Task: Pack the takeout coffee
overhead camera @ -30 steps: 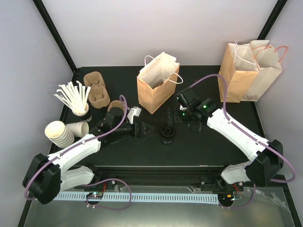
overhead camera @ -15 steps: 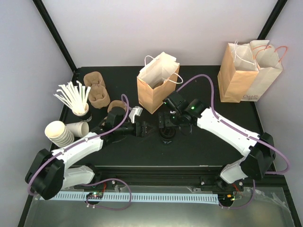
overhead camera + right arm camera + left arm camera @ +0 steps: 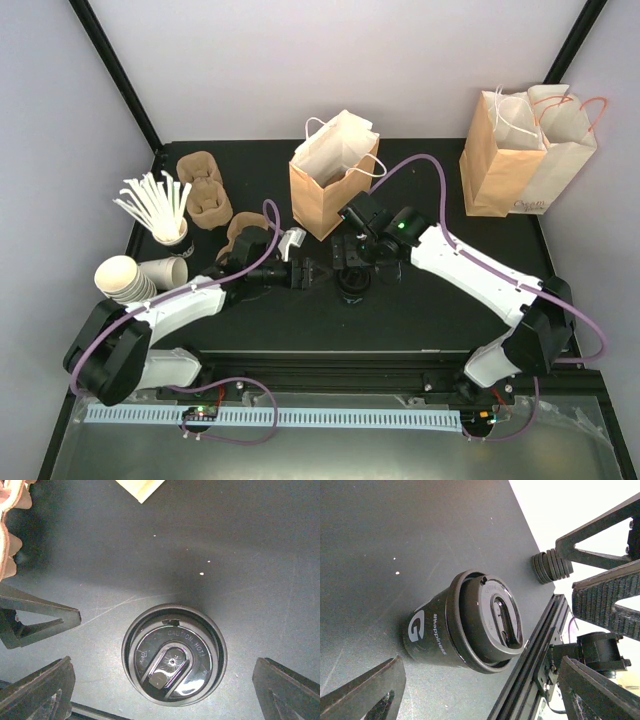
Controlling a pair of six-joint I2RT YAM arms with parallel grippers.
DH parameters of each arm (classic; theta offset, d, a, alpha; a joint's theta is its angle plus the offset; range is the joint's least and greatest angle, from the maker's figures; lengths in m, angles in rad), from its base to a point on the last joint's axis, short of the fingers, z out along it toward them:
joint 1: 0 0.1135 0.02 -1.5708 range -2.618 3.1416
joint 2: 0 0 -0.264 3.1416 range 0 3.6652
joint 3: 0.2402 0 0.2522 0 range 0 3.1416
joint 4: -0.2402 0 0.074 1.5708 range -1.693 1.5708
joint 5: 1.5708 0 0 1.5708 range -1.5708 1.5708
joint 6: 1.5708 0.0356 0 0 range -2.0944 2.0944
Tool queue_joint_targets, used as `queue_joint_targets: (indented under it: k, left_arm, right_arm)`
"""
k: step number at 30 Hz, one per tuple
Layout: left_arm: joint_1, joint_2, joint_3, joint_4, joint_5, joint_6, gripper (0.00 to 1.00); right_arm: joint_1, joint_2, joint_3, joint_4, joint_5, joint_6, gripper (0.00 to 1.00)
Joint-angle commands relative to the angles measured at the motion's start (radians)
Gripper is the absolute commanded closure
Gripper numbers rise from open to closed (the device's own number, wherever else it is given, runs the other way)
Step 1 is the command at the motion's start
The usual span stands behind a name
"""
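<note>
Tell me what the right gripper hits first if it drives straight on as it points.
The coffee, top first: it sits centred straight ahead of the right gripper, between its open jaws. How far off is unclear.

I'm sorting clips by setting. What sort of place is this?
Probably a lab bench staged as a coffee takeout counter: a black table inside plain walls, with paper bags, stacked paper cups, brown cup carriers, and a lidded coffee cup between robot arms.
</note>
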Motion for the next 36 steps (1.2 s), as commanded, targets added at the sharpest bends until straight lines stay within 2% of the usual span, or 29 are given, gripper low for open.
queue_joint_targets:
  k: [1,15,24,36]
  left_arm:
    - [0.001,0.011,0.008,0.049,0.034,-0.009,0.14]
    - [0.002,0.060,0.010,0.078,0.041,-0.025,0.19]
    - [-0.006,0.145,0.042,0.105,0.083,-0.043,0.35]
    - [-0.009,0.230,0.063,0.188,0.107,-0.097,0.48]
  right_arm:
    - [0.003,0.009,0.025,-0.020,0.031,0.017,0.00]
    - [0.011,0.035,0.040,-0.043,0.031,0.044,0.01]
    - [0.018,0.092,0.053,-0.078,0.042,0.062,0.06]
    - [0.017,0.139,0.005,-0.026,-0.002,0.104,0.15]
